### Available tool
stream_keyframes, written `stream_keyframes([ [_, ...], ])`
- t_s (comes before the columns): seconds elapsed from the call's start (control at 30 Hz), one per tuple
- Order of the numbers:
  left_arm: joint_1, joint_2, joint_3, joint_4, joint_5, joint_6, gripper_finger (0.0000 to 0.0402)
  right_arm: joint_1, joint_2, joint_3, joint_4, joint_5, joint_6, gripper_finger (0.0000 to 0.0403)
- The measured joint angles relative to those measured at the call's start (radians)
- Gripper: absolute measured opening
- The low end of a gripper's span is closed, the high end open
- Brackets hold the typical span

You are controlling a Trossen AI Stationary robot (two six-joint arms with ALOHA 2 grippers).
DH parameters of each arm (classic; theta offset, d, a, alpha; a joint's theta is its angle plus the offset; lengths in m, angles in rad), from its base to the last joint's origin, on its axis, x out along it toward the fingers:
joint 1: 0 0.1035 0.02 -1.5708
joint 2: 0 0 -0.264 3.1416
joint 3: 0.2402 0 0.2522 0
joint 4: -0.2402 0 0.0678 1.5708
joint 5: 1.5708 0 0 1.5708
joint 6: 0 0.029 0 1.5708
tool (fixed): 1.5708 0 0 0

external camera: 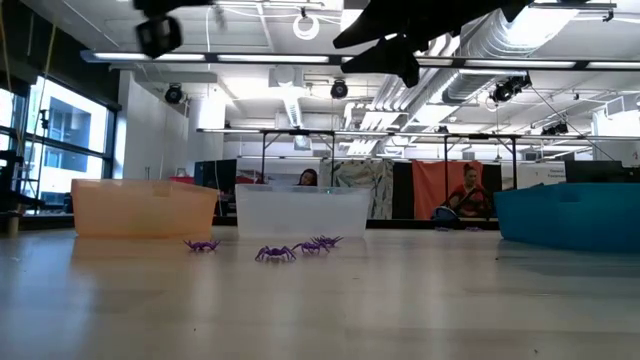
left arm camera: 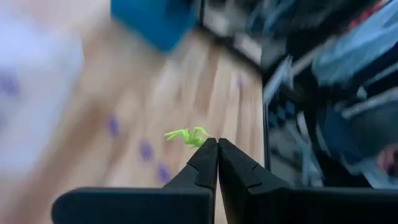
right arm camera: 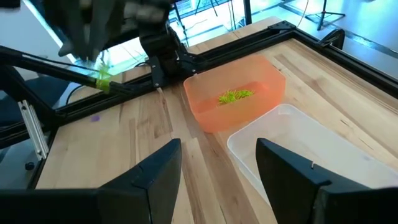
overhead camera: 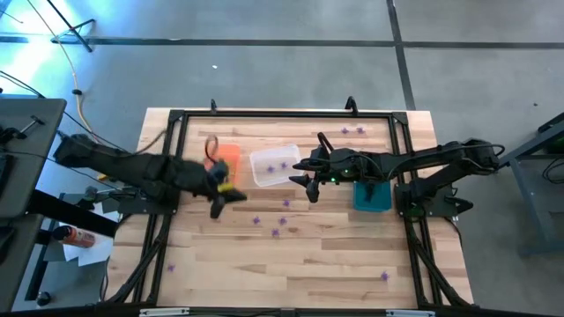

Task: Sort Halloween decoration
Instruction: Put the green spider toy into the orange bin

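A: Three bins sat in a row on the worktop [overhead camera: 335, 273] in the high view: an orange bin [overhead camera: 231, 153], a clear bin [overhead camera: 273, 165] and a teal bin [overhead camera: 372, 198]. Where were the arms?

B: The left gripper [overhead camera: 222, 195] hung just beside the orange bin; the right gripper [overhead camera: 306, 173] hovered at the clear bin's edge. Purple spiders [overhead camera: 280, 220] lay scattered on the wood.

A: And from the low view?

B: A small cluster of purple spiders [external camera: 290, 248] sat in front of the clear bin [external camera: 300, 210], both arms up high.

A: The left wrist view?

B: Its jaws were clenched, pinching a yellow-green spider [left arm camera: 188, 136] at the tips of the left gripper [left arm camera: 217, 144].

A: The right wrist view?

B: The right gripper [right arm camera: 217, 162] had its jaws spread wide and held nothing. More yellow-green spiders [right arm camera: 235, 96] lay inside the orange bin [right arm camera: 205, 112].
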Motion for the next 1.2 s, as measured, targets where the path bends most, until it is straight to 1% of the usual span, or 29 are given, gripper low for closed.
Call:
stream_keyframes([
  [0.07,0.060,-0.019,0.000,0.078,-0.004,0.103,0.0000,0.000,0.000,0.000,0.002,0.001,0.000,0.0202],
  [0.13,0.119,-0.038,0.005,0.113,-0.004,0.188,0.0000,0.000,0.000,0.000,0.002,0.003,0.004,0.0202],
  [0.23,0.193,-0.069,0.033,0.097,-0.006,0.291,0.0000,0.000,0.000,0.000,0.002,0.002,0.019,0.0202],
  [0.33,0.249,-0.100,0.039,0.072,-0.012,0.350,0.0000,0.000,0.000,0.000,0.002,0.002,0.019,0.0202],
  [0.4,0.272,-0.112,0.039,0.053,-0.008,0.359,0.0000,0.000,0.000,0.000,0.002,0.002,0.019,0.0202],
  [0.6,0.307,-0.132,0.041,-0.039,0.046,0.336,0.0000,0.000,0.000,0.000,0.002,0.002,0.019,0.0202],
  [0.67,0.341,-0.128,0.064,-0.122,0.048,0.310,0.0000,0.000,0.000,0.000,0.001,0.017,0.018,0.0202],
  [0.8,0.452,-0.078,0.149,-0.385,0.048,0.303,0.0000,0.000,0.000,0.000,0.001,0.053,0.013,0.0202],
  [0.83,0.483,-0.060,0.160,-0.458,0.049,0.314,0.0000,0.000,0.000,0.000,0.002,0.055,0.004,0.0202],
  [0.9,0.542,-0.023,0.168,-0.552,0.065,0.346,0.0000,0.000,0.000,0.000,0.001,0.056,-0.007,0.0202],
  [1.0,0.623,0.044,0.150,-0.622,0.140,0.419,0.0000,-0.002,0.000,0.000,0.002,0.056,-0.007,0.0202],
  [1.07,0.663,0.093,0.130,-0.639,0.175,0.470,0.0000,-0.005,0.000,0.000,0.001,0.056,-0.007,0.0202],
  [1.2,0.711,0.204,0.112,-0.632,0.180,0.538,0.0000,-0.010,0.000,0.000,0.002,0.058,0.000,0.0202],
])
